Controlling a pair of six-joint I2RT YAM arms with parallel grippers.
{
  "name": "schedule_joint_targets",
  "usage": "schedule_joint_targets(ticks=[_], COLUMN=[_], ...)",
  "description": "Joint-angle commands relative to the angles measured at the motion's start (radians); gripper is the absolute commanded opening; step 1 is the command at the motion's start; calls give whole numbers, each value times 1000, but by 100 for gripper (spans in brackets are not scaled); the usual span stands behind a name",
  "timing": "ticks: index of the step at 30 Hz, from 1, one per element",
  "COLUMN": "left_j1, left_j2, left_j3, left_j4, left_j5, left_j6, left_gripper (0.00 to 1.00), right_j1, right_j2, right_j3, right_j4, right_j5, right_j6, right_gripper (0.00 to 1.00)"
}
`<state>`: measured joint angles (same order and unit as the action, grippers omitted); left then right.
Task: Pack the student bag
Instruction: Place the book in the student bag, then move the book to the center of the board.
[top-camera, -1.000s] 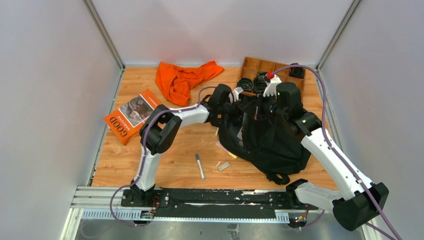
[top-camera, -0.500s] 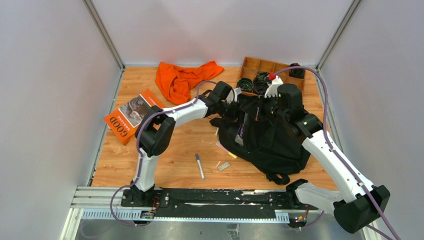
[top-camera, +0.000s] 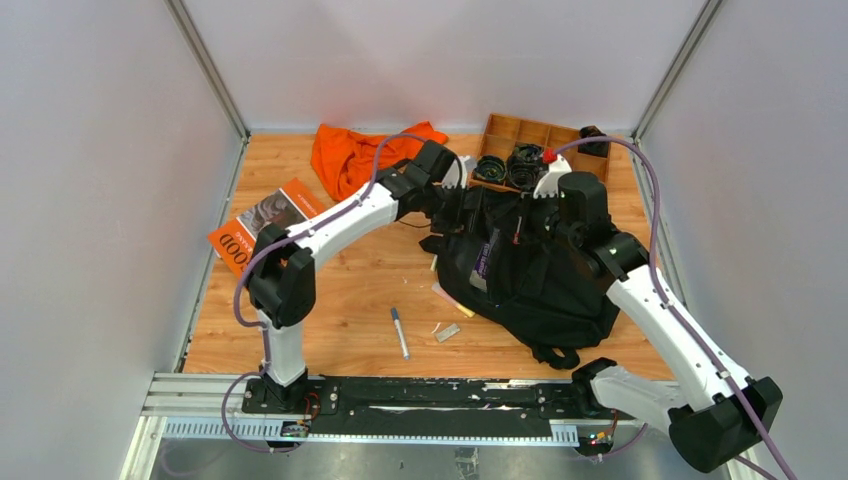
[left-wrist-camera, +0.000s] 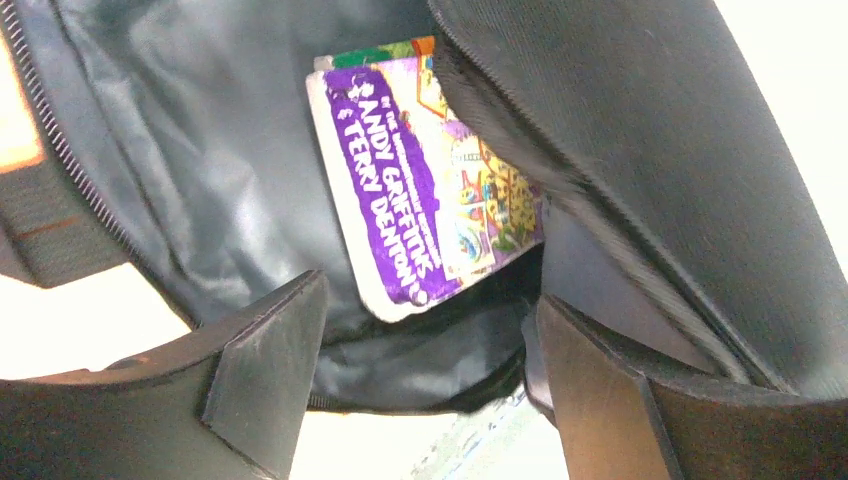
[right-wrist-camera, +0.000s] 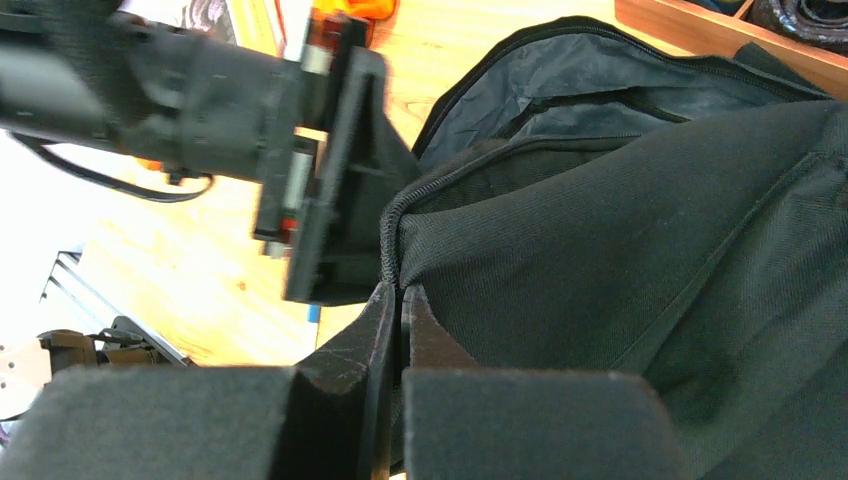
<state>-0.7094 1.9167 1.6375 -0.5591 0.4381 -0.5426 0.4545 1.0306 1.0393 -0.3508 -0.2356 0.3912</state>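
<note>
I have the right end effector (right-wrist-camera: 400, 330) closed on the zippered rim of the student bag (top-camera: 540, 270), pinching the fabric edge and lifting it so the main compartment gapes. The bag lies slumped on the bench (top-camera: 360, 290), directly under and in front of that end effector.

My left end effector (left-wrist-camera: 430, 385) sits at the mouth of the bag with its jaws wide apart and nothing between them. Just beyond its fingers (left-wrist-camera: 270, 380), a purple paperback (left-wrist-camera: 420, 200) rests against the grey lining inside the compartment, clear of both pads. I judge that item as loaded and let go, so the step in hand is finishing this insertion.

Next, I think the left end effector should back straight out of the opening without snagging the zipper teeth or dragging the paperback along. The right one has to hold its pinch so the mouth doesn't collapse.

There is more to fetch. An orange-covered book (top-camera: 240, 235) lies well off to the left end effector's rear-left, an orange cloth (top-camera: 345, 155) sits just beyond it on the right, and a pen (top-camera: 399, 332) lies back towards the arm bases. The flat book looks like the easiest pick, though its low edge on the bench will need a careful approach.
</note>
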Motion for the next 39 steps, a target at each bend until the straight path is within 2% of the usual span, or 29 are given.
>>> schedule_joint_targets(ticks=[1,8,13,14,15,17,18,20,22,24,26,28,35,39], left_j1=[26,164,310,334,357,401,428,453,464,476,487,491,502,511], left_j2=[-119,-345,-469,-479,-487,-495,-495,-484,-448,-385,-283,-155,183,254], left_j3=[15,-166,-237,-245,-253,-271,-279,-285,-272,-231,-140,-47,271,320], left_j4=[-129,-157,-223,-241,-250,-258,-261,-262,-262,-261,-267,-281,-383,-387], left_j5=[-33,-67,-274,-323,-358,-430,-471,-616,-794,-885,-915,-947,-1079,-1124], left_j6=[70,86,111,113,113,111,104,83,62,45,48,49,-5,-43], left_gripper=[80,78,79,82,82,85,84,81,77,79,87,89,87,86], right_j1=[-23,-28,-22,-21,-20,-19,-19,-19,-19,-18,-19,-21,-21,-20], right_j2=[-24,9,85,104,127,165,177,182,166,150,131,113,79,76], right_j3=[-13,-17,-40,-40,-39,-29,-21,-9,-7,-1,-1,-10,-5,-8], right_j4=[27,27,89,86,78,48,26,1,-1,-12,-27,-26,-28,-50], right_j5=[11,-11,-141,-149,-152,-156,-150,-137,-136,-114,-90,-88,-178,-176], right_j6=[12,-5,-20,-25,-31,-45,-51,-67,-88,-112,-128,-135,-139,-157], right_gripper=[0,0,0,6,18,48,60,70,73,75,75,75,70,70])
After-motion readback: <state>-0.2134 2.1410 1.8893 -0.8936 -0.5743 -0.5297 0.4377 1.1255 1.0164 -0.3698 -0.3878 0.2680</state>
